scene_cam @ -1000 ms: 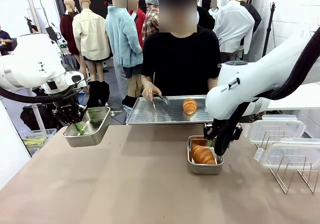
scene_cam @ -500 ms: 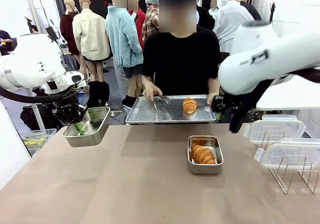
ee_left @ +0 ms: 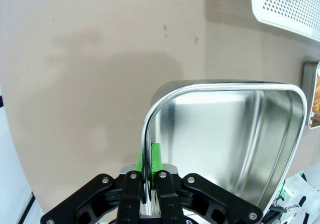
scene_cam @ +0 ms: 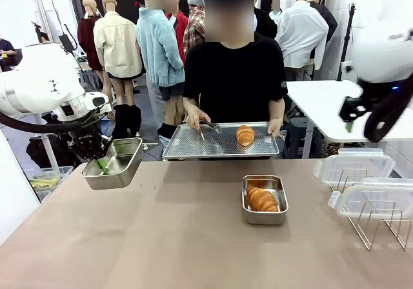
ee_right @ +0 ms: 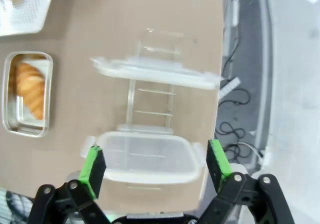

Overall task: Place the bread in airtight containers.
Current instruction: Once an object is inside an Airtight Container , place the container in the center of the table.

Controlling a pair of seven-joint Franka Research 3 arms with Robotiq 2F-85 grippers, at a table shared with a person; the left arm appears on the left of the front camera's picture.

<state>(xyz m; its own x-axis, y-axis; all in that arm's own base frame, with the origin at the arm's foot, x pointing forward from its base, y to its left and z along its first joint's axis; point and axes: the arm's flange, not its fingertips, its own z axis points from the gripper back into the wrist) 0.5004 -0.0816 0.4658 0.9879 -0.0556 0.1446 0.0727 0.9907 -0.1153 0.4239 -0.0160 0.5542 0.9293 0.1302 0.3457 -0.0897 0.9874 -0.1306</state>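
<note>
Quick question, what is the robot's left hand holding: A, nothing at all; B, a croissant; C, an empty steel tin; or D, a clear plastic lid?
C: the left hand is closed on the rim of a tin whose inside is bare metal.

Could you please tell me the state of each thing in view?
Left fingers: shut on the wall of the empty tin.
Right fingers: open, over the lids.
Empty tin: held, no lid.
Other tin: holds one croissant, no lid.
Lids: off, resting on the rack.
Tray: holds a second croissant.
</note>
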